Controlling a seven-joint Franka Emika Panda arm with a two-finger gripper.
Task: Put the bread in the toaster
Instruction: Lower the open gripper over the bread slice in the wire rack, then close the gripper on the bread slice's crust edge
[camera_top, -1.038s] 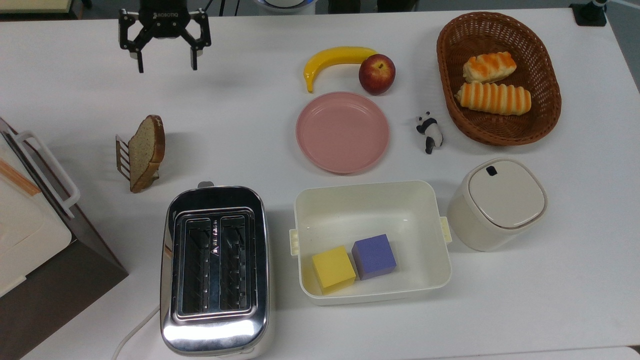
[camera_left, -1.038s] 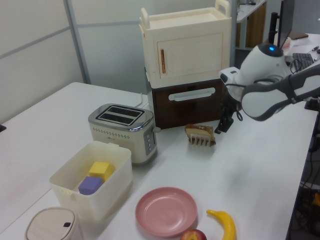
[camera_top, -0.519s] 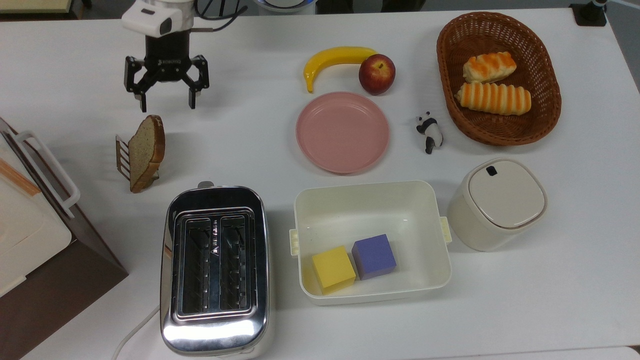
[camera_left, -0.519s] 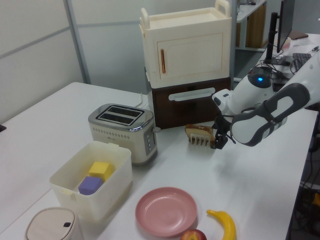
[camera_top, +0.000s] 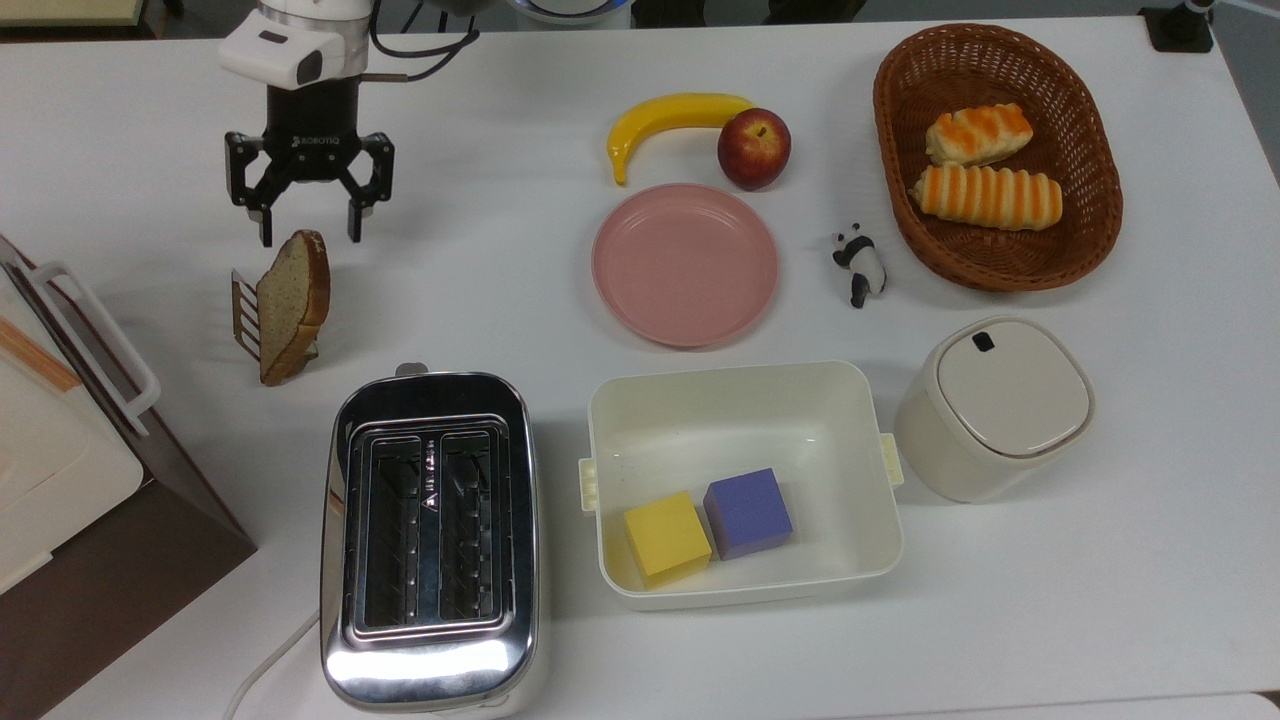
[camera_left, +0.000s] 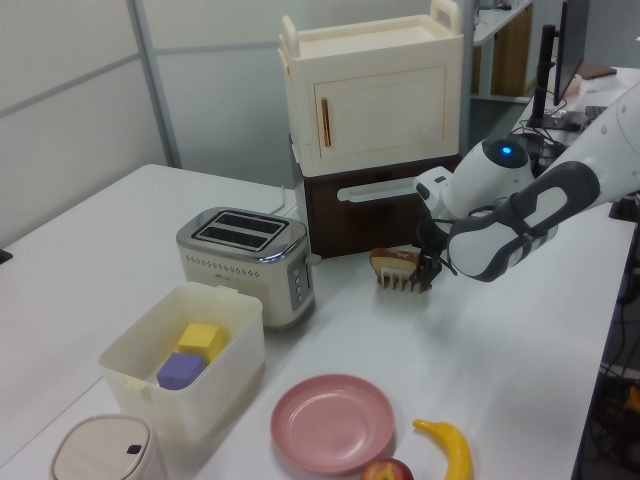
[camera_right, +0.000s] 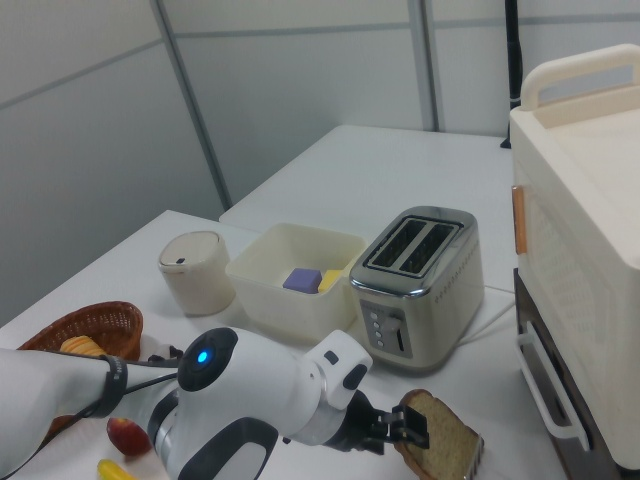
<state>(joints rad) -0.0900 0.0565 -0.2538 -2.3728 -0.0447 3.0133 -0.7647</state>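
At the top view's left, the thin brown slice of wholemeal bread (camera_top: 290, 305) stands on edge in a small wire toast rack (camera_top: 245, 318) on the white worktop (camera_top: 520, 250), its rounded crusted top uppermost and leaning toward the top view's right. Its broad faces look toward the top view's left and right, so its long edge runs up and down the top view, roughly in line with the slots of the toaster below it.

Just above the slice in the top view hangs the black two-finger tool (camera_top: 307, 232), spread wide and holding nothing; its fingertips sit on either side of the bread's upper end without touching it.

The slice looks light, thin and soft, likely to crumble or bend under a hard squeeze. The best hold is probably across the two flat faces near the crusted top, where it is firmest, with gentle pressure.

Further right and lower in the top view, the shiny chrome two-slot toaster (camera_top: 432, 540) stands near the rack, both dark slots open upward and empty.
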